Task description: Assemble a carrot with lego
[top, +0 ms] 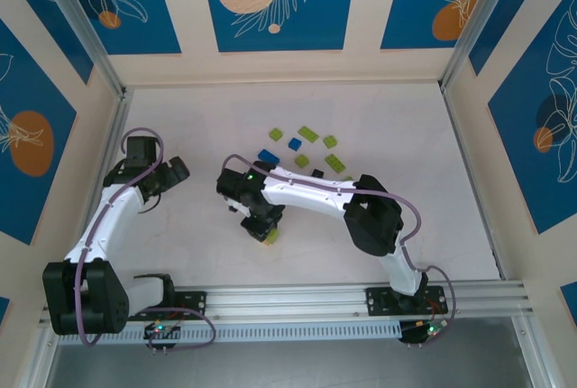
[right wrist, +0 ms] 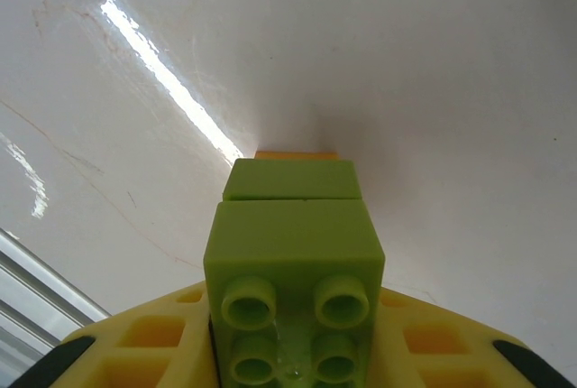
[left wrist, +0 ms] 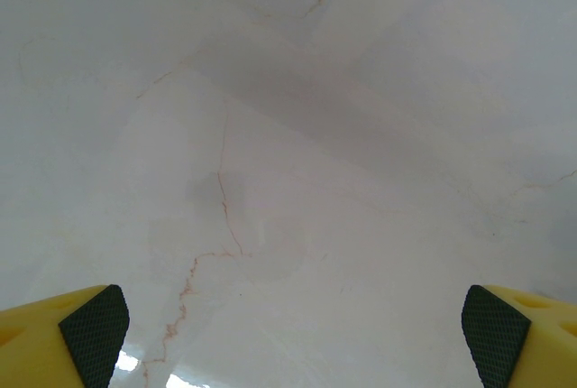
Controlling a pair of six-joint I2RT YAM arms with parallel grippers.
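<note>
My right gripper (top: 260, 224) is lowered to the table left of centre, shut on a stack of lego (top: 270, 236). In the right wrist view the stack (right wrist: 293, 244) is two lime green bricks with an orange brick (right wrist: 296, 154) at its far end against the table, clamped between the yellow fingers (right wrist: 153, 338). Loose lego lies further back: lime green pieces (top: 309, 133), two blue ones (top: 268, 155) and a black one (top: 317, 173). My left gripper (top: 174, 171) hangs open at the left over bare table, its pads (left wrist: 95, 334) far apart with nothing between them (left wrist: 293, 343).
The white marbled table (top: 406, 162) is walled by blue and cream panels with metal posts at the corners (top: 90, 36). An aluminium rail (top: 297, 302) carrying both arm bases runs along the near edge.
</note>
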